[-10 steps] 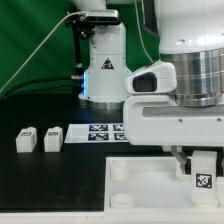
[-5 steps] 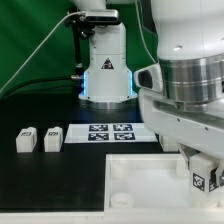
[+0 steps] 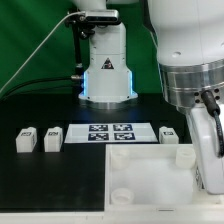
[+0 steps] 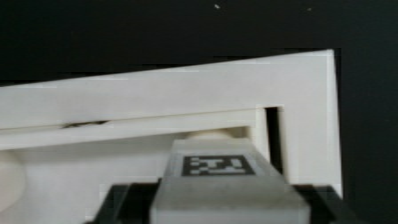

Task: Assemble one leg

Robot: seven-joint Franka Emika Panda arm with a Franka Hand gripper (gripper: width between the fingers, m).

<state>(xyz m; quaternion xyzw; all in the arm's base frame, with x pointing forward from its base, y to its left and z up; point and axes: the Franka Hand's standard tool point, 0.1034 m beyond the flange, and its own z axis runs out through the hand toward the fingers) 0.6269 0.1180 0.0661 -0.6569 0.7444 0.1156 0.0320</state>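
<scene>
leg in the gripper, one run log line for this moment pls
gripper: shut on leg | leg: over panel corner | two spare legs: on table, exterior view's left

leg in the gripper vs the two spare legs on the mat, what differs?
The held leg sits between the gripper fingers, over the white panel; the two spare legs lie free on the black mat, beside the marker board. All are small white blocks with square markers.
</scene>
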